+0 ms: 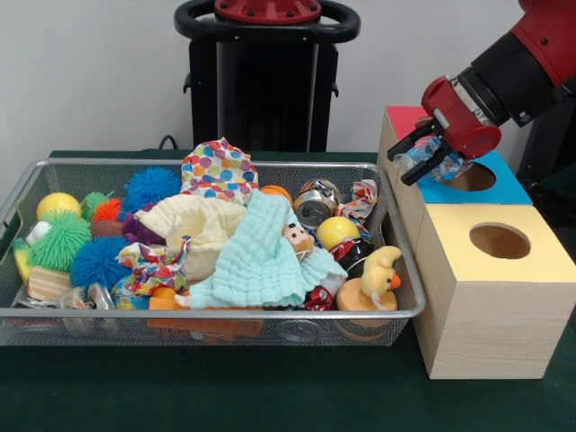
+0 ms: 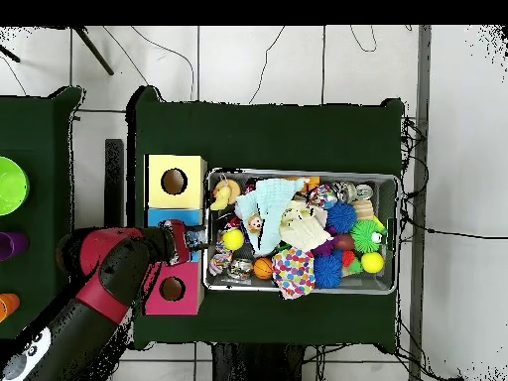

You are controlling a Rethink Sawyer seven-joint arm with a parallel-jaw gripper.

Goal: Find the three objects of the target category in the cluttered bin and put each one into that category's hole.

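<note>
Overhead, the red gripper [image 1: 430,157] clamps a crumpled, clear, shiny object [image 1: 430,158] just above the blue-topped box [image 1: 504,189], close beside its round hole [image 1: 472,177]. Next to it stand a yellow-topped box [image 1: 504,270] nearer the camera and a red-topped box [image 1: 403,120] behind. Alongside them, the wire-mesh bin [image 1: 225,315] brims with clutter: a mint cloth [image 1: 261,256], a polka-dot cloth [image 1: 219,169], spiky balls [image 1: 148,187], a crushed can [image 1: 315,207] and a rubber duck [image 1: 378,274].
</note>
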